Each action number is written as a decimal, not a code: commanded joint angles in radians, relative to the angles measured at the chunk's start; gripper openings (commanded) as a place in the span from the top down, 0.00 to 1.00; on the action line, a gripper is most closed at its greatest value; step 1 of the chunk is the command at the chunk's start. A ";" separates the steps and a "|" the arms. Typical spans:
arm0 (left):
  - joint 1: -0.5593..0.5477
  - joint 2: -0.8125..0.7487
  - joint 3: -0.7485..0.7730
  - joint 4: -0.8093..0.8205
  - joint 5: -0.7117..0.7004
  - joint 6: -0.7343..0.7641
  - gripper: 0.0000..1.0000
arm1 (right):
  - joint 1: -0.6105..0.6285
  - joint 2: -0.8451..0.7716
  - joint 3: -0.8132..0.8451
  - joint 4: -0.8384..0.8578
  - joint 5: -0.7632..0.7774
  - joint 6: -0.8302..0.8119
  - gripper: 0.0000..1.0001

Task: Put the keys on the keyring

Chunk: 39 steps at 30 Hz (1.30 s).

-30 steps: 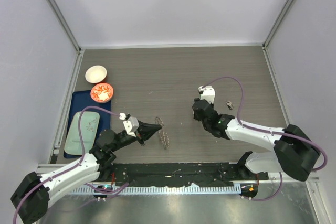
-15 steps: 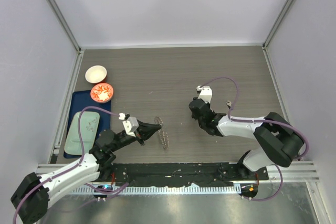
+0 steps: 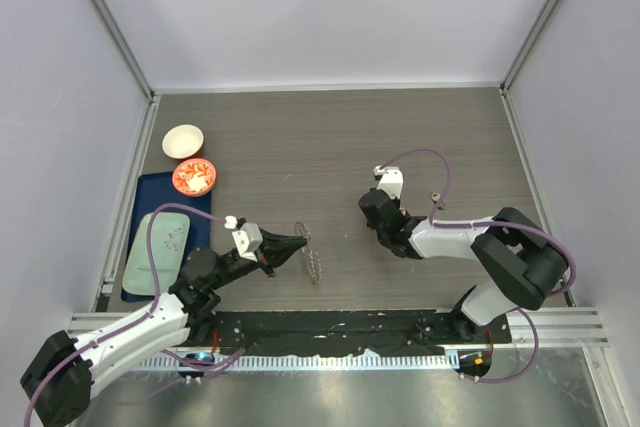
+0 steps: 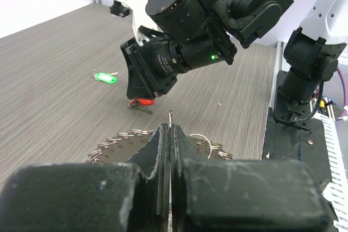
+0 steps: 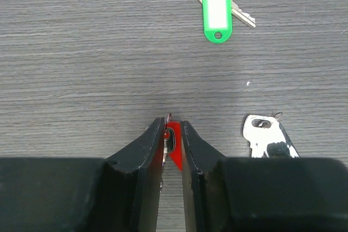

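**Left arm, nearest the bases.** The left fingers (image 4: 155,156) are pressed together on the rim of the keyring (image 3: 313,265). They hold it on edge at about 6 o'clock on the surface (image 5: 81,52). Judgement: it is stood upright so that its open centre and rim are offered towards the other arm for threading.

**Right arm, at 3 o'clock from the ring.** The right fingers (image 5: 147,156) point down and are drawn in narrowly on either side of the red key (image 5: 173,144), which lies flat between them. Both appear to touch its head. Firmness of grip cannot be confirmed. The key is low on the surface, well apart from the ring, so no threading has begun.

**Beyond.** A third key (image 5: 269,142), with a shiny silver head, lies flat at 3 o'clock from the red one. The green key (image 5: 217,12) lies flat farther off at 1 o'clock. Both are loose.

**Markings.** The green tag carries a white label window, which is blank. No brand or writing is legible anywhere.
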 commanded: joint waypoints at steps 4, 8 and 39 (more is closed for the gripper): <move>-0.004 -0.014 -0.036 0.063 -0.016 -0.004 1.00 | -0.006 0.023 0.022 0.037 0.022 -0.003 0.76; -0.004 -0.017 -0.036 0.063 -0.017 -0.004 1.00 | -0.007 0.031 0.025 0.037 0.017 -0.007 0.79; -0.004 -0.086 0.045 -0.137 0.124 0.179 1.00 | 0.010 -0.486 0.119 -0.278 -0.657 -0.539 0.99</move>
